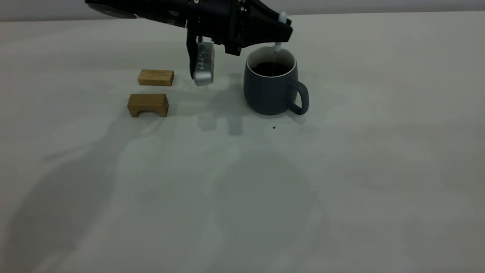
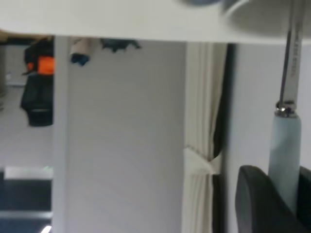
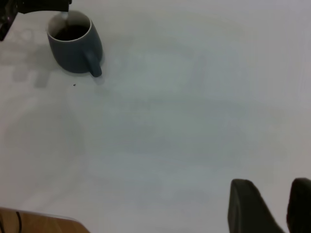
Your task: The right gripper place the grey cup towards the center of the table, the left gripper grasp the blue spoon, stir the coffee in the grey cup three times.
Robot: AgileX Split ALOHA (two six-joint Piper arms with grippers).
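Note:
The grey cup (image 1: 269,94) stands upright near the middle of the table (image 1: 242,189), handle towards the right and front, with dark coffee (image 1: 269,69) inside. My left gripper (image 1: 284,32) hovers just above the cup's rim, shut on the blue spoon (image 1: 279,45), which hangs straight down into the coffee. In the left wrist view the pale handle (image 2: 285,155) sits between the black fingers (image 2: 252,204) and the metal neck (image 2: 291,58) runs on to the cup. The right wrist view shows the cup (image 3: 73,53) far off. My right gripper (image 3: 279,187) is open, holds nothing, and is outside the exterior view.
Two tan wooden blocks lie left of the cup: a flat one (image 1: 155,77) and an arched one (image 1: 148,105) in front of it. The left arm's silver module (image 1: 204,64) hangs between blocks and cup. A tiny dark speck (image 1: 273,127) lies before the cup.

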